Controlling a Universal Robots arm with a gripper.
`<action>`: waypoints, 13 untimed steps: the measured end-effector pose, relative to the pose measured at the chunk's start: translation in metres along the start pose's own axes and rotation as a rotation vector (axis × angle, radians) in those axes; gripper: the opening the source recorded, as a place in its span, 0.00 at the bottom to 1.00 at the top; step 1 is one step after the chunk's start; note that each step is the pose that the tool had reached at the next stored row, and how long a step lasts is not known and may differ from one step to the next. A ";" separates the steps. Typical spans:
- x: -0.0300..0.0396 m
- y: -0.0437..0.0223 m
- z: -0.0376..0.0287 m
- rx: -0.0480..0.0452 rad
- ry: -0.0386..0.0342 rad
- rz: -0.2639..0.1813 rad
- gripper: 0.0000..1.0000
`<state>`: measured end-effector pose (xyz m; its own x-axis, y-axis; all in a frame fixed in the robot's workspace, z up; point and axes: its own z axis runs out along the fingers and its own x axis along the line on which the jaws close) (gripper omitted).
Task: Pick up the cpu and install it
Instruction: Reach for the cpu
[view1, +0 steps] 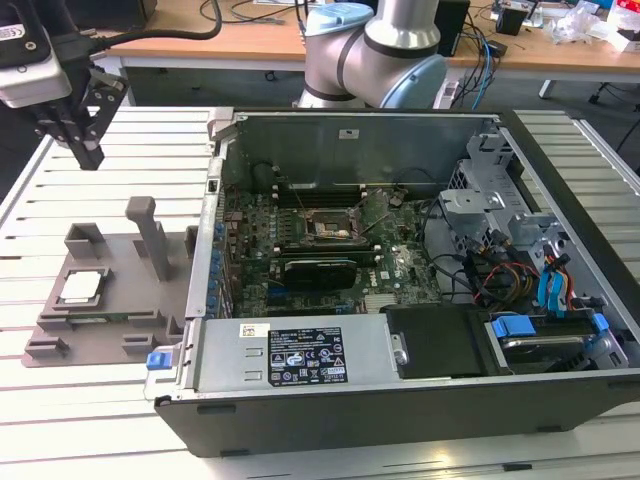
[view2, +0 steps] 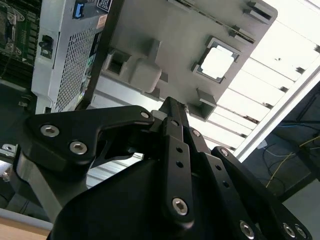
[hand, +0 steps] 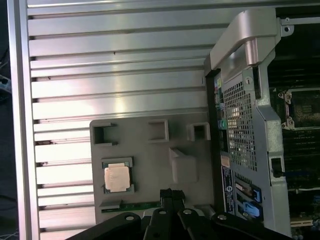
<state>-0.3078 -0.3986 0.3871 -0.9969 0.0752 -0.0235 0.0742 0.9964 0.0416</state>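
Observation:
The cpu (view1: 82, 287), a small pale silver square, lies flat in a recess of the grey holder block (view1: 118, 292) on the slatted table, at the exterior view's left. Both wrist views look down on the cpu (view2: 218, 62) (hand: 116, 177) in the holder (view2: 150, 30) (hand: 150, 155). My gripper (view1: 89, 153) hangs well above the table behind the holder, apart from the cpu. Its black fingers meet at the tip with nothing between them, as the gripper (view2: 172, 104) (hand: 170, 192) appears in both wrist views. The motherboard's metal-framed socket (view1: 325, 225) (hand: 301, 107) sits inside the open case.
The open computer case (view1: 400, 400) lies on its side to the holder's right, with a drive cage (view1: 500, 200) and cables (view1: 500, 275) at its far end. The holder's upright post (view1: 150, 230) stands near the case wall. The arm's base (view1: 375, 50) is behind the case.

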 end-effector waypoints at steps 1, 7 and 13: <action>0.0012 -0.0001 0.0000 -0.0001 -0.0001 0.000 0.11; 0.0113 -0.0008 0.0000 0.0000 0.0000 0.000 0.11; 0.0205 -0.0015 0.0001 0.0000 0.0000 0.000 0.11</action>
<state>-0.3284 -0.3985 0.3865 -0.9969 0.0752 -0.0235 0.0742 0.9964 0.0416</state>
